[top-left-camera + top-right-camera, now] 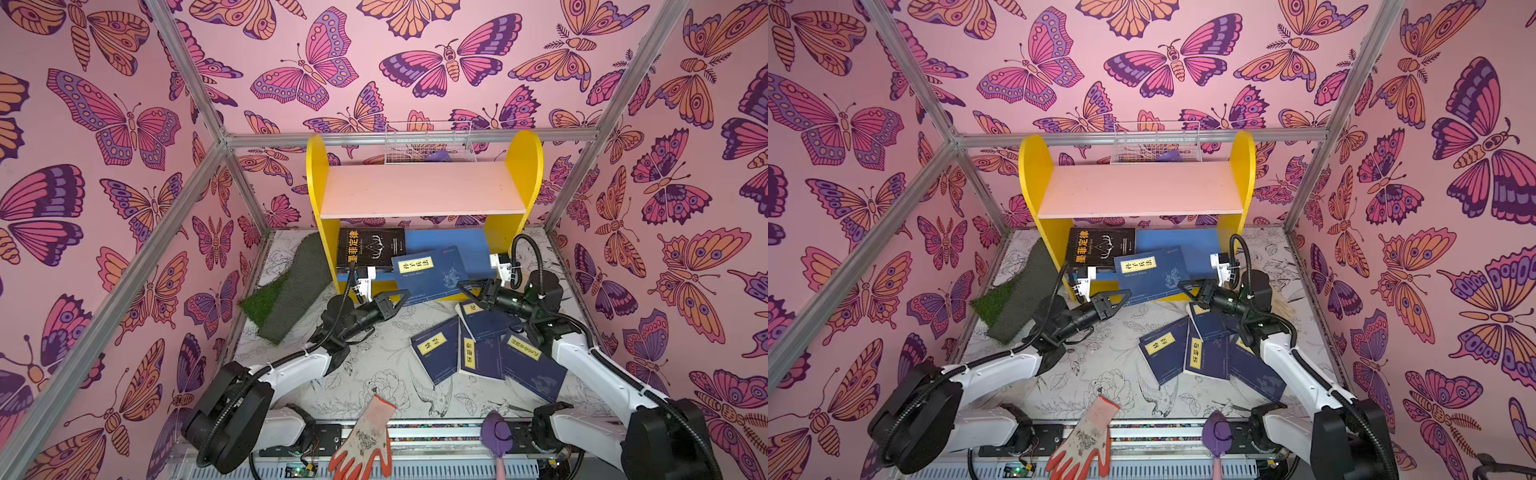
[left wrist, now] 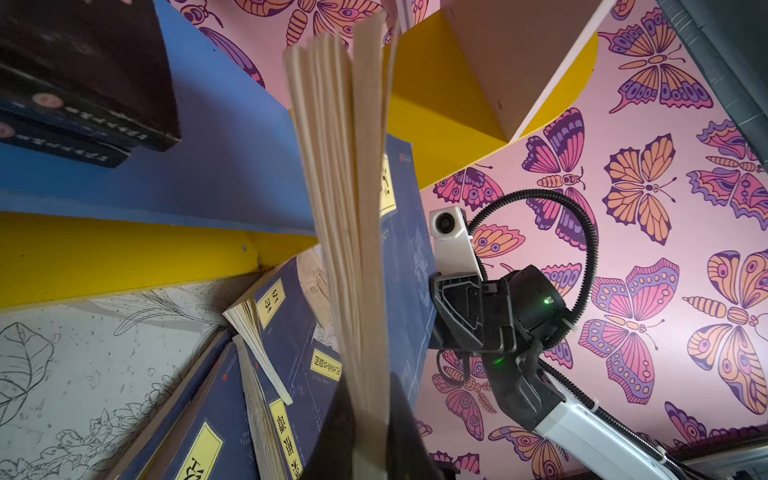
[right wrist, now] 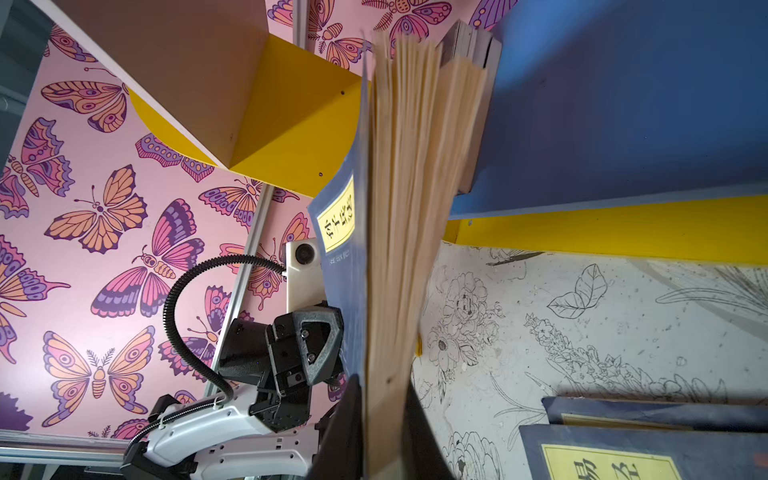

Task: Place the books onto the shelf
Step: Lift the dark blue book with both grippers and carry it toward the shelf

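Navy book (yellow label); pink butterfly walls.

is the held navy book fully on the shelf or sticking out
Sticking out: the navy book lies over the blue lower board, near end past the front rail.

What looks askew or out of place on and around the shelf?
The navy book, pinched by the left gripper and the right gripper, hangs crooked and tilted across the front edge of the blue lower board, only partly over it. On the table, the other navy books lie in a messy overlapping heap.
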You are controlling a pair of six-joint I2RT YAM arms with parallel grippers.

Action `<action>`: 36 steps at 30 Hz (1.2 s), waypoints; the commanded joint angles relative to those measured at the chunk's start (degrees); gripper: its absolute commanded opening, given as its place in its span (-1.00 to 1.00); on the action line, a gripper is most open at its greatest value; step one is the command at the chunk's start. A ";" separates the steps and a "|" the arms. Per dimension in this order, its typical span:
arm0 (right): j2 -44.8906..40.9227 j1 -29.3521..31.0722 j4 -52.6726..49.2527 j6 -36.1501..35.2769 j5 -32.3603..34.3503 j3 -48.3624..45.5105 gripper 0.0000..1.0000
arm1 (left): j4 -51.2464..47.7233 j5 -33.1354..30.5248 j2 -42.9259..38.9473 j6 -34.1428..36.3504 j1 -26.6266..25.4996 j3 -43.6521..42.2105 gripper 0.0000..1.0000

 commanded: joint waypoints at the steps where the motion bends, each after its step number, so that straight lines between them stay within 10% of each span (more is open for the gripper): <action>1: -0.92 0.40 2.28 -0.72 0.73 3.29 -0.86 | -0.07 -0.63 0.16 3.51 -1.10 2.08 -1.00; 6: -1.42 0.29 -2.27 -3.40 2.66 4.92 -0.96 | -6.29 -3.88 -1.21 3.70 -1.21 2.05 0.19; 10: -0.72 -0.44 0.14 -2.08 3.64 4.24 -1.00 | -14.26 -5.74 -4.41 4.44 -0.97 2.54 0.37; 21: 2.37 -0.74 3.42 0.10 0.33 6.12 -1.00 | -12.31 -3.77 -4.57 4.43 -0.31 1.49 0.29; 36: 2.59 -0.67 0.89 -2.07 1.03 3.84 -1.00 | -6.84 -2.11 2.55 3.33 -0.68 5.97 -0.79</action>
